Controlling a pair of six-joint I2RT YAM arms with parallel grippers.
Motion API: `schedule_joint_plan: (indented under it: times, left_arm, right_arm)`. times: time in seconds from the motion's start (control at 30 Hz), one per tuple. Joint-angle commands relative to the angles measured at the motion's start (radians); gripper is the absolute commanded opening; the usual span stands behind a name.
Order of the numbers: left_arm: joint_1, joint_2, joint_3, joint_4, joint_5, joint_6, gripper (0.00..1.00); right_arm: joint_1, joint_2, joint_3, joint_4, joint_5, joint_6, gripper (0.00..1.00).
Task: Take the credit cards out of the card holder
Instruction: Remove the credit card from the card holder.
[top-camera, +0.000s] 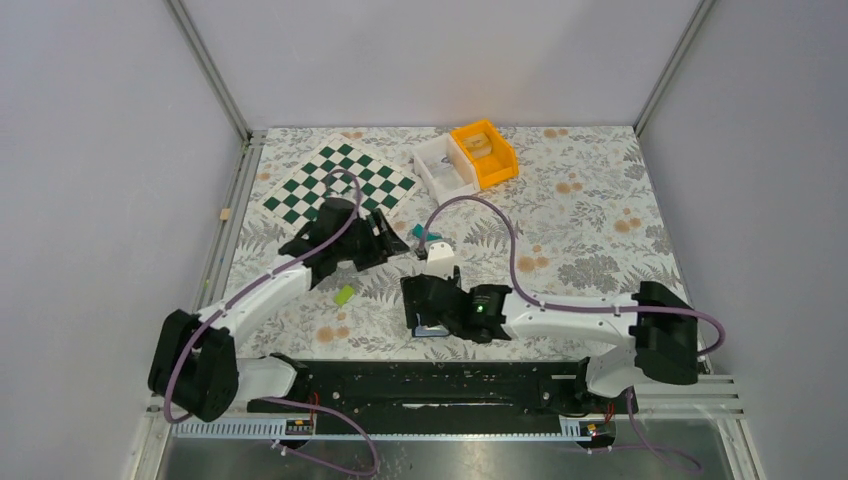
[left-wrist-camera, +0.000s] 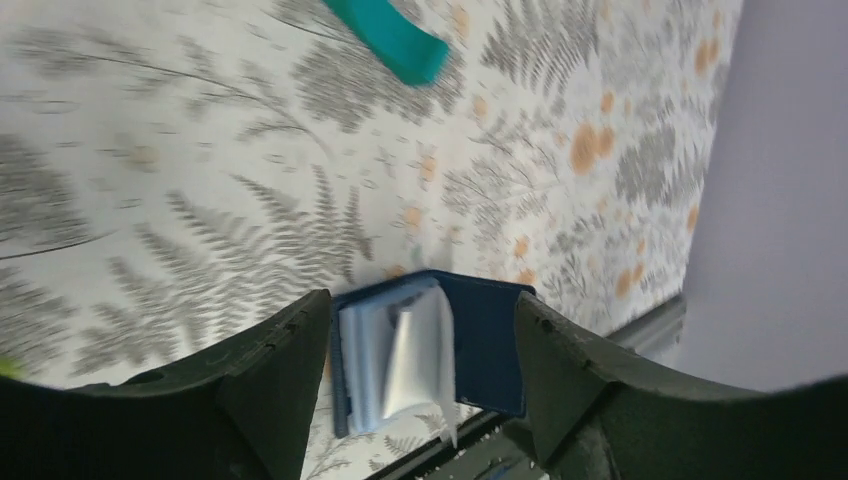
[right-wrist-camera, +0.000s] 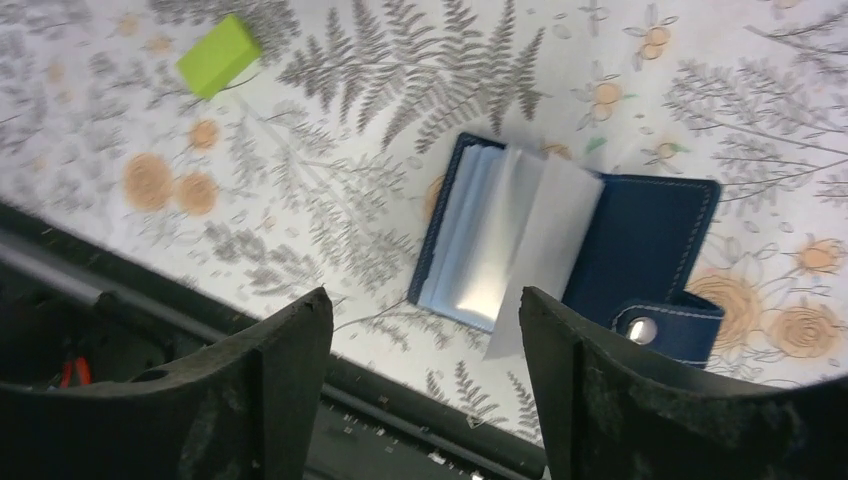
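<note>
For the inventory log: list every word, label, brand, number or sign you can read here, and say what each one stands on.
No text can be read anywhere in these views.
card holder: plain navy, no brand or lettering shows.
credit cards: pale, glared faces, no print legible.
small tags at the near edge: too small to read.

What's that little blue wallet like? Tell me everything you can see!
The wallet is small, dark navy, leather-looking with pale stitching. It lies open on the flowery tablecloth. A short tab with a silver snap sticks out one side. Pale blue cards fan up from its middle. The right hand hovers open above it, not touching.
</note>
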Motion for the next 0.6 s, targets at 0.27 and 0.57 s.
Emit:
schedule_joint_plan:
  times: [0.27, 0.57]
  left_arm:
    - [0.164, -0.277, -0.184, -0.152, -0.076, -0.049, 0.67]
    - [0.163, -0.280, -0.305, -0.076, 0.053, -0.068, 0.65]
  right_arm:
    - [-0.020, 0.214, 0.113, -0.146, 0.170, 0.040, 0.78]
    - [-0.081, 0.248, 0.036, -0.043, 0.058, 0.068, 0.78]
